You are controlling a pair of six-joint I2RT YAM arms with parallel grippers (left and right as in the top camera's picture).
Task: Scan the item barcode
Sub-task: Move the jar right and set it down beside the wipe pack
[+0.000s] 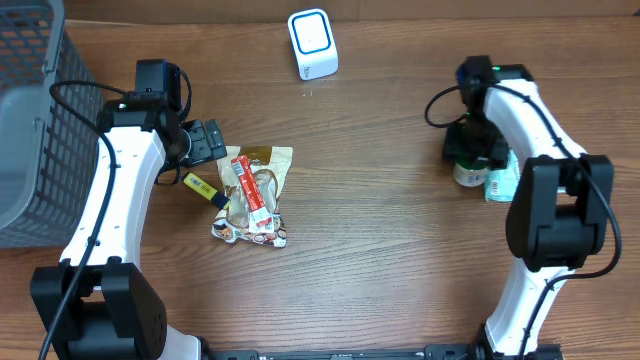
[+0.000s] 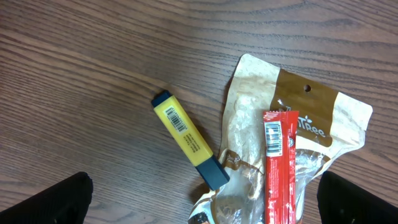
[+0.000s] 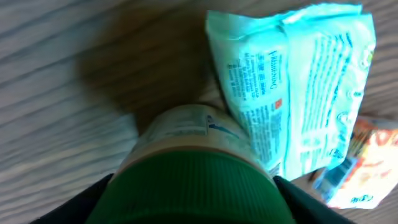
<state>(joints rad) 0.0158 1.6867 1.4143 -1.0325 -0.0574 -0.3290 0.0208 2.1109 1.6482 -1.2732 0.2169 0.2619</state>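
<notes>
- Left gripper (image 1: 205, 142): hangs spread wide, nothing between its fingers (image 2: 56, 199), above the highlighter and the packets left of centre.
- Right gripper (image 1: 468, 150): points down over the jar, one dark finger (image 3: 323, 205) on either side of the green lid; cannot tell whether it presses or stands just clear.
- Arms, two, white:
  - left arm (image 1: 120, 190) rises from the near edge along the left side and turns inward at the wrist.
  - right arm (image 1: 545, 170) rises along the right side and folds back down toward the jar.
- Basket (image 1: 30, 140), one: grey mesh, sits at the left edge of the wooden table (image 1: 380, 230).
- Packets, five:
  - tan pouch (image 2: 323, 118) lies flat.
  - red stick packet (image 2: 280, 168) lies on top of it, barcode up.
  - crumpled patterned packet (image 1: 250, 232) lies at their near end.
  - teal packet (image 3: 298, 81) leans against the jar.
  - orange packet (image 3: 367, 155) peeks out beside the teal one.
- Scanner (image 1: 313, 44), one: white with a blue-ringed face, stands at the far edge near centre, well apart from both grippers.
- Jar (image 3: 186, 180), one: stands upright on the right side, under the right gripper.
- Highlighter (image 2: 189, 140), one: yellow, lies slanted with its barcode label up, dark end against the tan pouch.
</notes>
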